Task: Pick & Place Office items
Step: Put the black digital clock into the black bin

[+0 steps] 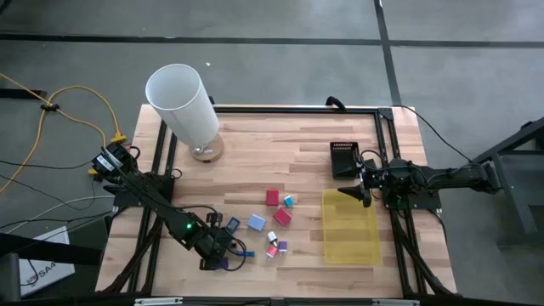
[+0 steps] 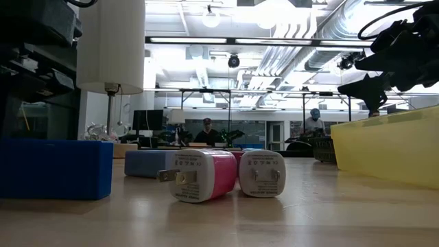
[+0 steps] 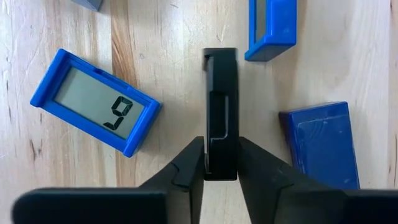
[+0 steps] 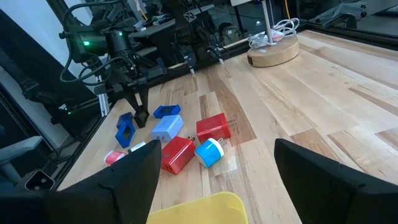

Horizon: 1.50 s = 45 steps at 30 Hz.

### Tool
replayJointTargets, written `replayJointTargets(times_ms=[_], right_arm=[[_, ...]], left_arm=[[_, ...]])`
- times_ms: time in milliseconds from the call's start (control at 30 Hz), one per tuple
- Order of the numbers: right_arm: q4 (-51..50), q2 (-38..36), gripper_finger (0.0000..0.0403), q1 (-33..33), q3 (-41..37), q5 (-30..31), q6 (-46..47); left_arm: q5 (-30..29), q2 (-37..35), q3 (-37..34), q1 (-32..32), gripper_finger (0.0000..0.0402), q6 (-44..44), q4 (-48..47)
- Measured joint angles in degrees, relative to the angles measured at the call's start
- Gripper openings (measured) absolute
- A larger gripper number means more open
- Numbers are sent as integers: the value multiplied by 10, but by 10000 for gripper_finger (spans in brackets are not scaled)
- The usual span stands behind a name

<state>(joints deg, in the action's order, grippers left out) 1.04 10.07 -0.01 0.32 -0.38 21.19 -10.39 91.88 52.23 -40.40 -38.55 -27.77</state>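
Several small office items lie on the wooden table: red blocks [image 1: 272, 197], a cyan piece [image 1: 289, 201], a light blue block [image 1: 257, 223] and pink and white plug blocks [image 2: 202, 175]. My left gripper [image 1: 223, 249] is at the near left among blue pieces, pointing down and shut on a narrow black piece [image 3: 221, 93]. A blue counter showing "9" [image 3: 93, 102] lies beside it. My right gripper [image 1: 357, 194] is open and empty above the far end of the yellow tray [image 1: 350, 228]. My left gripper pinches the black piece by its two long sides, at its near end [image 3: 221, 143], between its two fingers. The fingers [image 3: 186, 168] come from above and lie across the piece. Whether the piece rests on the table or hangs just above it, I cannot tell.
A tall white cylinder on a round wooden base [image 1: 183, 106] stands at the far left. A black box [image 1: 343, 158] sits at the far right, beyond the tray. Blue pieces [image 3: 320, 143] lie close around my left gripper. Bare wood shows in the table's middle.
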Motion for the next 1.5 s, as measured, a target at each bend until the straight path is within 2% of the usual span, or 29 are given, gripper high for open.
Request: replayJointTargets(times_ms=[133,533,900,1100,1500], right_arm=[[0,0,300,0,0,0,0],[0,0,300,0,0,0,0],[0,0,300,0,0,0,0],[0,0,300,0,0,0,0],[0,0,300,0,0,0,0]], left_arm=[[0,0,0,0,55,0,0],[0,-2,0,0,59,0,0],[-7,-60,0,26,59,19,18],[-7,-85,0,68,59,86,72],[6,-92,0,175,59,247,220]])
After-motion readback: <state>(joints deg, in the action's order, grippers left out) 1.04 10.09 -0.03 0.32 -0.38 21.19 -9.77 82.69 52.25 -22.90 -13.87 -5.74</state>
